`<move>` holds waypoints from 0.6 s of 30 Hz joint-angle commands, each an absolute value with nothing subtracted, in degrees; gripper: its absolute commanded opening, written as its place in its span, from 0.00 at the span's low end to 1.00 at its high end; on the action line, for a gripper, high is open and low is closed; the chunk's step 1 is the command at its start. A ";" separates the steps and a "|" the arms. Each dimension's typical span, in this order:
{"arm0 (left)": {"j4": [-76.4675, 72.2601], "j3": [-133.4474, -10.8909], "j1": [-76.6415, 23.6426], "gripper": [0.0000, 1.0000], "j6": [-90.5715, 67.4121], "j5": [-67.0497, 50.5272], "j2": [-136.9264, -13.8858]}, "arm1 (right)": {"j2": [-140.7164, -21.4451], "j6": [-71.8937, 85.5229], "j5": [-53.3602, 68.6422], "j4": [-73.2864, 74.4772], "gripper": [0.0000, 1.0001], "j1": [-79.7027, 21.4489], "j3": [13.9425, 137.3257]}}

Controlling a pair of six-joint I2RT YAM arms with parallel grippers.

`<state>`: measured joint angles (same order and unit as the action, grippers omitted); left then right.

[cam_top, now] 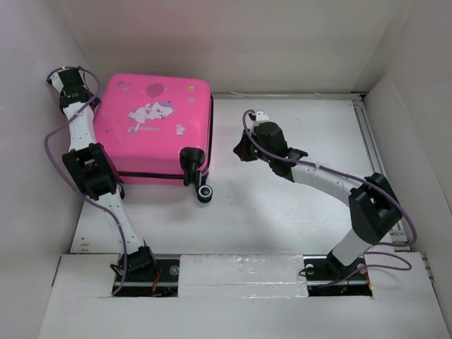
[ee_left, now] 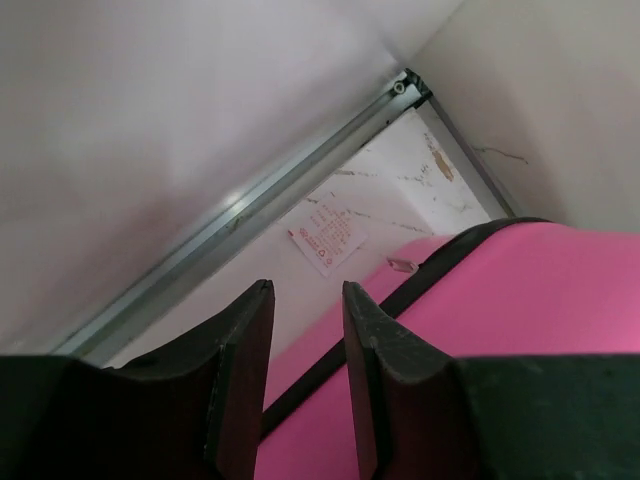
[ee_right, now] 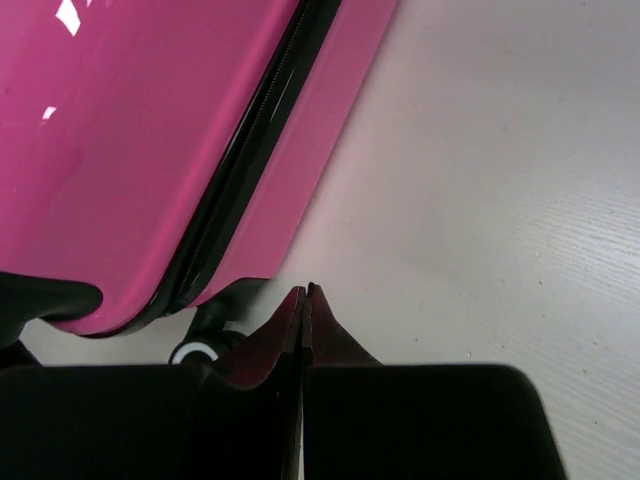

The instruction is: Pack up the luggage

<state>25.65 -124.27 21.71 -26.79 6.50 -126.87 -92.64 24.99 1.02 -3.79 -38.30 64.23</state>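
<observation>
**While the case lies shut, both arms crowd its seam**

As you look down from above, the hot-pink hard-shell suitcase (cam_top: 152, 131) lies flat at the far left of the desk (cam_top: 304, 205), printed side up and shells together. By my read the case is already shut and you're bringing both arms in to shift it.

Left tool (ee_left: 306, 292) is up at the case's far-left corner, jaws set narrow with nothing between them. A small pale tab (ee_left: 400, 265) sits by the seam just ahead. It could be the zip pull, but it's too small to call.

Right tool (ee_right: 305, 295) is pinched fully together and holds nothing. It hovers over bare desk just beside the case's right edge, near the black wheels (cam_top: 205, 194).

Next move, as I judge it: push the case's left side to the right with the left arm. Your right arm should brace the shell meanwhile. Whether the zip is already run, I can't tell from here.

Now the look of it: a glossy, rounded-square shell, with a cartoon animal (cam_top: 150, 113) and a balloon (cam_top: 154, 90) on the lid. It's slick plastic, so expect it to skate under a sideways push.
</observation>
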 commanded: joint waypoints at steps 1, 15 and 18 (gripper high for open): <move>32.17 -122.00 18.64 0.29 -23.82 -0.24 -128.31 | -94.04 25.31 -0.87 -6.86 0.00 -37.62 67.50; 16.36 -90.11 3.98 0.29 -31.81 -12.46 -113.40 | -95.28 26.36 -4.56 -6.86 0.00 -32.08 67.25; 11.00 -81.32 0.28 0.29 -34.36 -14.76 -109.26 | -91.94 26.37 -6.41 -6.86 0.00 -31.55 63.90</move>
